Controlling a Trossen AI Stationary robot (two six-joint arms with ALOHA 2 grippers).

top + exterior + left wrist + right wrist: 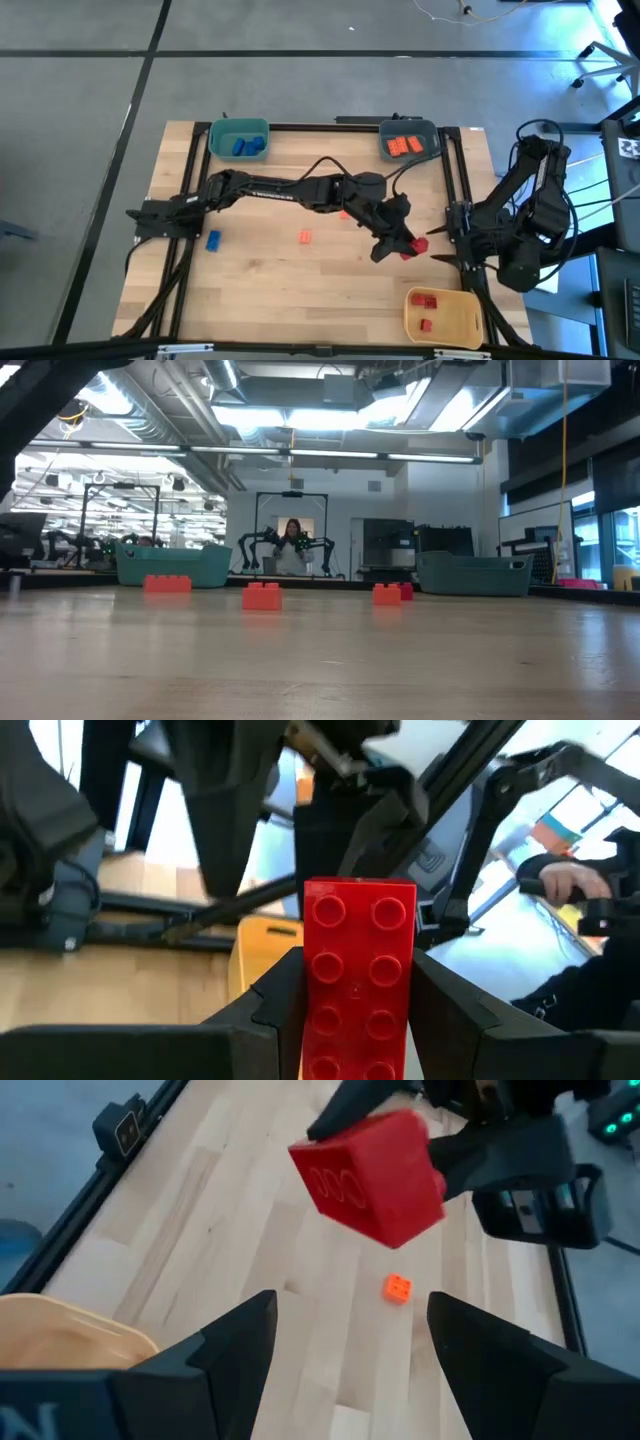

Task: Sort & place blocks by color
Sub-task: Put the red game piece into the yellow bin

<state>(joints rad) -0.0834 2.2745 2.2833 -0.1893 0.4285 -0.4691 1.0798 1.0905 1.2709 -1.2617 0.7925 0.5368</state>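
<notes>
here the left end effector [400,243] clamps a red block [357,978]; right end effector [350,1330] gapes wide, empty.

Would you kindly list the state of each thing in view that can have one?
left tool: shut on the red block, out over the table's right side.
red block: clamped between the fingers, off the table.
right tool: open, empty, waiting at the right edge.
yellow bin: holds three red blocks.
teal bin: holds blue blocks.
grey-blue bin: holds orange blocks.
loose blue block: lying on the table.
</notes>
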